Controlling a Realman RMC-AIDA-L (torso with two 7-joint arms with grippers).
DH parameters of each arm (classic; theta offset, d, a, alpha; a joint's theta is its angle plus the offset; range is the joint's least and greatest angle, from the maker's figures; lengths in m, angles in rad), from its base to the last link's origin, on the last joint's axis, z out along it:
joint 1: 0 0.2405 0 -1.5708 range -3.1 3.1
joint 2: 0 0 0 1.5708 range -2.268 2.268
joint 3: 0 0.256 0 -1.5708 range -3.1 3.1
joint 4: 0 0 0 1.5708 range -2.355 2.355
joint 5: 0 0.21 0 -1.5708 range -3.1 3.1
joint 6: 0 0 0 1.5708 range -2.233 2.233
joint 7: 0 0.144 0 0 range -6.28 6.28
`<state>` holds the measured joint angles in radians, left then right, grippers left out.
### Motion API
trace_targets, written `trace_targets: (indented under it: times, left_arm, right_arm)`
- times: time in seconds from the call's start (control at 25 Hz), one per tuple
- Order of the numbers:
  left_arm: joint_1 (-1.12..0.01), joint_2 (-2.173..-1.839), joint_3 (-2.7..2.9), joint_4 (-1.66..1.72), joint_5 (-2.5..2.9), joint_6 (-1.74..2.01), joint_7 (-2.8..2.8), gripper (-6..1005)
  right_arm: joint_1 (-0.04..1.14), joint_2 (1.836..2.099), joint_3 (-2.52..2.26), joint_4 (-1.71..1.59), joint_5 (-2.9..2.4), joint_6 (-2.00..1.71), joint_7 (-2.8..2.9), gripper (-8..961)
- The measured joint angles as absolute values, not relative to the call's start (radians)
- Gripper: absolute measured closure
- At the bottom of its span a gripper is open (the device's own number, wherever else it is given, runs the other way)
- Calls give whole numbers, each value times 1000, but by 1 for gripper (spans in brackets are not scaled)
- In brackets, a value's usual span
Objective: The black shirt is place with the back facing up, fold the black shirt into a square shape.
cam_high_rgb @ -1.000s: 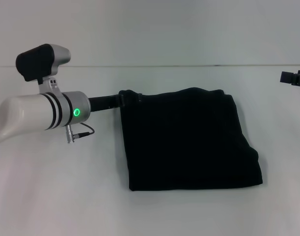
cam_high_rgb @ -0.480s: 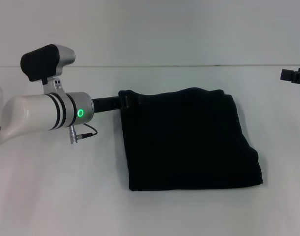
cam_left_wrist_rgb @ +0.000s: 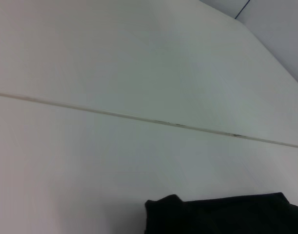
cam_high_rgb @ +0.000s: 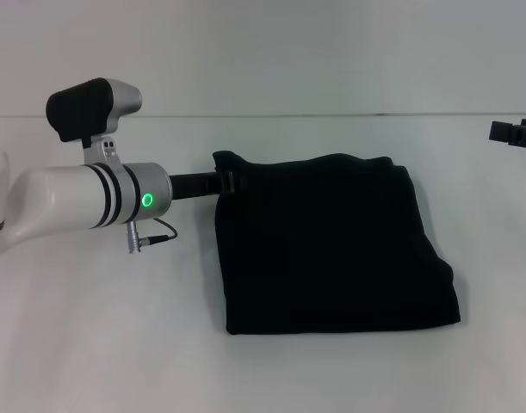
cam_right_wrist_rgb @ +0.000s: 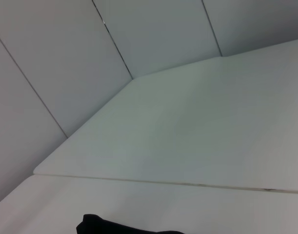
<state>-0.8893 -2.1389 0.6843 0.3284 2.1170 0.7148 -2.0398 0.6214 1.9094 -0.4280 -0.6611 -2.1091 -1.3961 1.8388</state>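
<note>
The black shirt (cam_high_rgb: pixel 331 245) lies flat on the white table (cam_high_rgb: pixel 116 344), already folded to a near-square, matte soft cloth with rounded, slightly thick edges. Its near edge lies well nearer than the left gripper (cam_high_rgb: pixel 231 181), which sits at the far-left corner; whether it is pinching cloth, cannot tell. Step: likely finishing or tidying the last fold. Next move calls for letting go cleanly or tugging that corner square. Right gripper (cam_high_rgb: pixel 514 134) is parked far off beyond the shirt's opposite side.
</note>
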Motion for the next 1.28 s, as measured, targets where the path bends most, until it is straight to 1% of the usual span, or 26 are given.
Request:
trace_targets:
  times: [0.16, 0.36, 0.72, 1.04, 1.16, 1.28]
  left_arm:
    - [-892, -2139, 684, 330, 2117, 718, -2040, 804]
    - [-903, -2136, 684, 326, 2116, 719, -2041, 925]
    - [-933, -2133, 684, 329, 2124, 732, -2047, 927]
    - [-925, -2129, 698, 368, 2122, 719, -2047, 929]
    - [-908, -2121, 695, 407, 2121, 726, -2054, 902]
    - [-882, -2099, 695, 443, 2124, 757, -2078, 783]
  right_arm:
    - [622, 1912, -428, -661, -2110, -1395, 1838, 55]
    - [623, 1912, -428, -661, -2110, -1395, 1837, 55]
    - [629, 1913, -428, -661, -2112, -1395, 1836, 56]
    - [631, 1914, -430, -661, -2114, -1393, 1835, 57]
    - [633, 1914, -431, -666, -2114, -1391, 1834, 57]
    - [636, 1914, -431, -670, -2112, -1390, 1829, 57]
